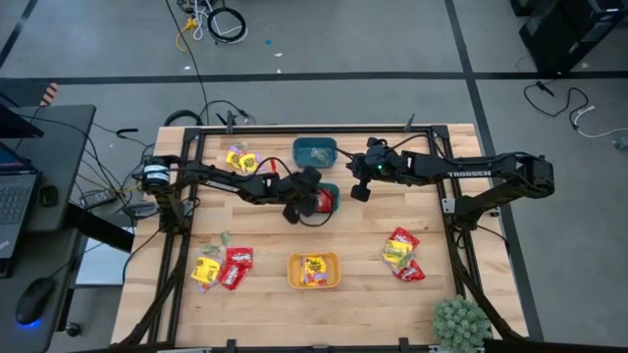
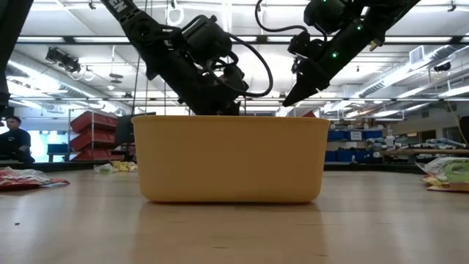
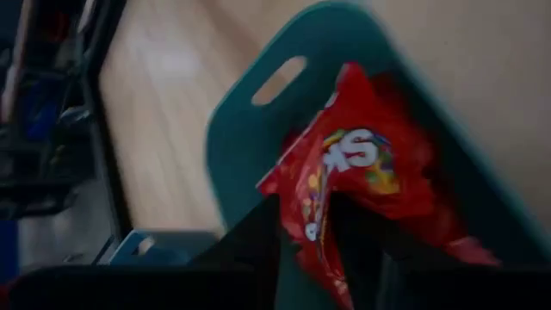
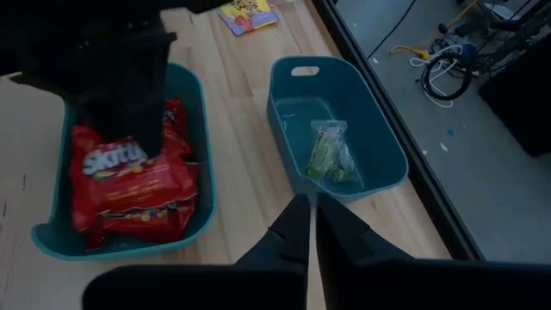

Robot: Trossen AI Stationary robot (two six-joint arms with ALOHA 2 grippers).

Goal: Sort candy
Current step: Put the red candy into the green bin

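Low view: orange bin (image 2: pixel 231 158) hiding candy.

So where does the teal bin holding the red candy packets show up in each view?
High view: the teal bin lies mid-table, mostly under the left gripper.
Low view: not visible; the orange bin fills the foreground.
Left wrist view: the bin lies past the fingers, which are opening over a red packet.
Right wrist view: the bin lies beside the second teal bin.
Shared landmark: the red packets.
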